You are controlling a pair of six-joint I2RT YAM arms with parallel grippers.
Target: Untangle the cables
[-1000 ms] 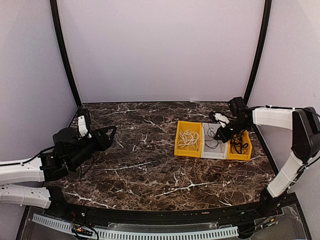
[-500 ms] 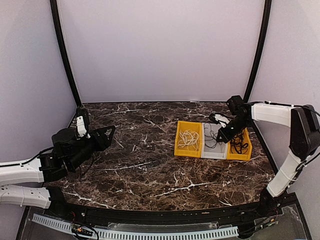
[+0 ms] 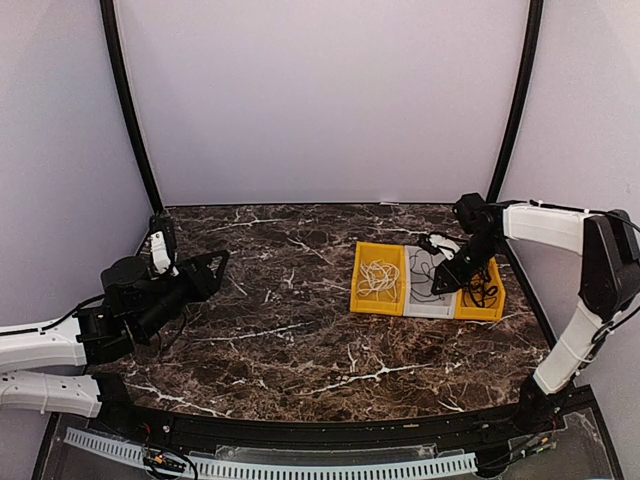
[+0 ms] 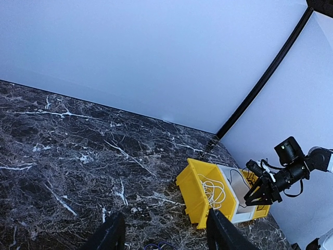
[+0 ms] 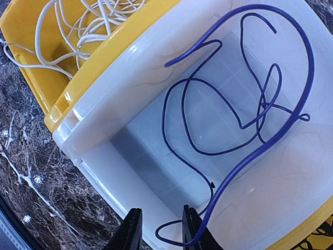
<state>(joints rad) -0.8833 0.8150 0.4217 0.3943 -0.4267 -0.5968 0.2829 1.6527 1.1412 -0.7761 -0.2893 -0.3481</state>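
Your right gripper (image 5: 160, 232) hangs over the white bin (image 5: 104, 140), fingers parted, pinching nothing. The dark blue cable (image 5: 301, 121) lies loose inside that bin, one loop by the fingertips. White cables (image 5: 78, 21) fill the yellow bin (image 3: 360, 290) against the white bin's one side; black cables (image 3: 482, 290) fill the second yellow bin (image 3: 495, 310) on its other side. Your left gripper (image 4: 164, 232) is spread, empty and well away from the white bin.

Checked left arm (image 3: 45, 345): white tubular shells, black motor housings at joints, thin black cable along the side. Checked right arm (image 3: 545, 232): same white shells, black elbow block, black cable along the forearm. Found left gripper (image 3: 215, 265) black, triangular frame, white bracket behind. Found right gripper (image 3: 445, 282) black, fingers tapered.
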